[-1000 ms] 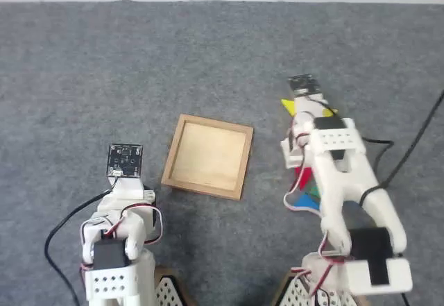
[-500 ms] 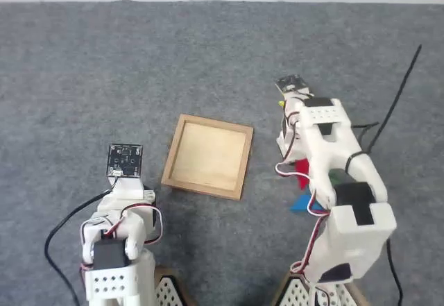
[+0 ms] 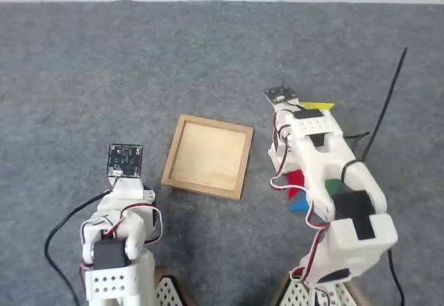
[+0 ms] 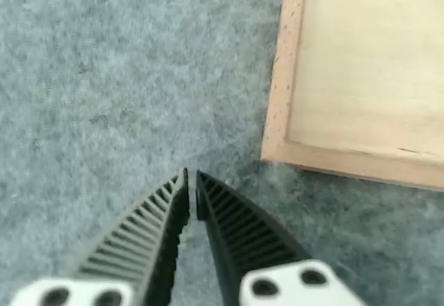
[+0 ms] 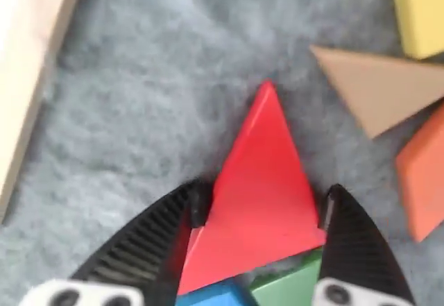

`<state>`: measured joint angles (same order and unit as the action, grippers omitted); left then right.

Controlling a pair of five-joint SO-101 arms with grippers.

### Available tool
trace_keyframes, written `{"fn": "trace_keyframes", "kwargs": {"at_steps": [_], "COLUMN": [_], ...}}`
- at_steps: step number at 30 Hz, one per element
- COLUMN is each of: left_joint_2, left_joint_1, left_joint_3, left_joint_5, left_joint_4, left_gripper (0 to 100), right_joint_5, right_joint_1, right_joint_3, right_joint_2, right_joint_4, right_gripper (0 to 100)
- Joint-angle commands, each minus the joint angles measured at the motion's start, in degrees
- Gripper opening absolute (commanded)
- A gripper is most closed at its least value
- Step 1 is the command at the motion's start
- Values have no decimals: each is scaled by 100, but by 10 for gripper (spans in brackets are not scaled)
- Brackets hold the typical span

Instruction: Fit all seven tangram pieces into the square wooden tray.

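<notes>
Right wrist view, seemingly six pieces (image 5: 263, 139), one tray (image 5: 28, 77), one spread tool (image 5: 265, 196)

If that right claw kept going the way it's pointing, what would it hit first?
Probably the red triangle: the right gripper is open, one finger either side of it; its height above is unclear.

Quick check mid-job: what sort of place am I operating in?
Probably a tabletop robotics test bench: a grey felt mat is the work surface, a square wooden tray lies on it, and coloured tangram pieces lie under the right arm.
</notes>
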<state>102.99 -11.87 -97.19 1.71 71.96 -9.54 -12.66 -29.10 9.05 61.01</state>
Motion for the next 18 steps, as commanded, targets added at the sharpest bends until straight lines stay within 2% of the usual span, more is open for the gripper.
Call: {"fn": "trace_keyframes", "kwargs": {"at_steps": [1,4,7,14,18], "left_joint_2": [105,105,105,105,105], "left_joint_1": [-26,-26,-26,-26,-26], "left_joint_3": [75,75,75,75,75], "left_joint_5": [-97,-97,-97,-97,-97], "left_joint_4": [26,26,26,26,26], "left_gripper": [18,18,18,18,18], "right_joint_5": [237,554,844,993,862], "right_joint_1": [22,233,259,251,207], "right_joint_3": [-149,-404,-695,-659,-185], "right_joint_2": [-655,-1226,-1481,-505,-66], "right_joint_4": [4,4,13,-338,-75], "right_gripper": [265,340,347,346,341]}}
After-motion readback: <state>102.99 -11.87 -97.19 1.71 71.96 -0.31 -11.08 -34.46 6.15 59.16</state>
